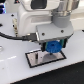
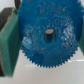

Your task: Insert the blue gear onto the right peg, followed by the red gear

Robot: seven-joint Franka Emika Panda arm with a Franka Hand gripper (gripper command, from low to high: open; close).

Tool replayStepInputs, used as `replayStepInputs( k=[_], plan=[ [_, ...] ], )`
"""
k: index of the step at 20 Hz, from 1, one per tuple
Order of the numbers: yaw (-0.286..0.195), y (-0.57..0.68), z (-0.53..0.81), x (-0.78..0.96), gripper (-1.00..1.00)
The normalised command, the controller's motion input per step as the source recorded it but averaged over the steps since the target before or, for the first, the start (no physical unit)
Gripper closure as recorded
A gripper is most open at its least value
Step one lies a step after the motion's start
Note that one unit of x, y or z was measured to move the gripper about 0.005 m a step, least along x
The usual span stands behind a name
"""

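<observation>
In the exterior view, the blue gear hangs just above the black-framed pale plate, and my gripper is shut on it. The same gear fills the wrist view as a wide toothed disc. Green fingers press its rim from both sides. Its centre hole looks dark inside, and I cannot tell whether that is the right peg. The gear and hand hide all but the foot of the right peg in the exterior view. The red gear is out of view.
My white arm and its pale grey wrist block fill most of the exterior view. A black cable loops at that view's left. The plate lies on a white tabletop.
</observation>
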Motion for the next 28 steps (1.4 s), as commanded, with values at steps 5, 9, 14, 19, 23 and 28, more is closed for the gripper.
replayStepInputs(
  k=[5, 9, 14, 19, 23, 28],
  plan=[
    [0.000, -0.09, 0.35, 0.41, 1.00],
    [0.000, -0.06, 0.08, 0.11, 1.00],
    [0.000, -0.04, -0.05, 0.13, 1.00],
    [0.000, -0.04, -0.21, 0.12, 1.00],
    [0.000, -0.01, -0.18, 0.14, 1.00],
    [0.000, 0.01, -0.15, 0.18, 1.00]
  ],
)
